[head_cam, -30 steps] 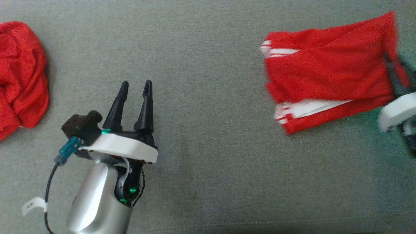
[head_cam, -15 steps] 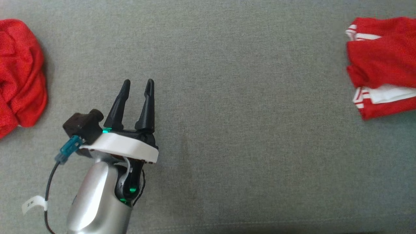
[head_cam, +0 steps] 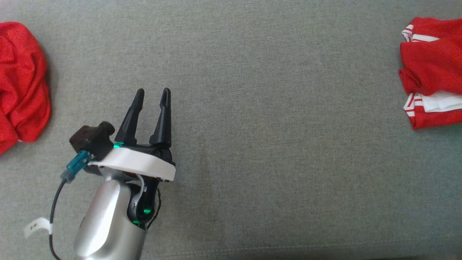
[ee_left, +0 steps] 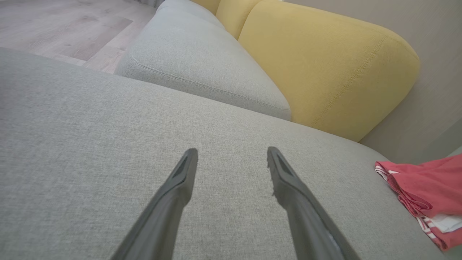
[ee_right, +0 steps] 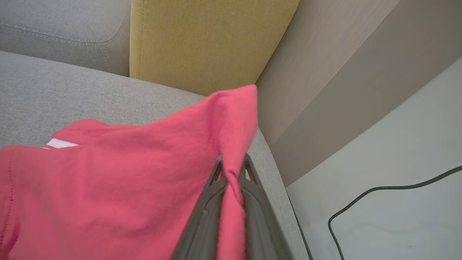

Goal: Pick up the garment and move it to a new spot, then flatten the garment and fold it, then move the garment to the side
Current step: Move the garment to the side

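The folded garment [head_cam: 431, 65] lies at three o'clock on the sofa [head_cam: 274, 151]. The right gripper [ee_right: 232, 163] has its jaws pinched nearly closed on the garment's edge. The left gripper [head_cam: 153, 94] hovers at seven o'clock, jaws wide apart and empty. A red heap [head_cam: 21, 79] sits at nine.

No legible text; white tag [head_cam: 36, 228] on cable [head_cam: 53, 206] (marks too small).
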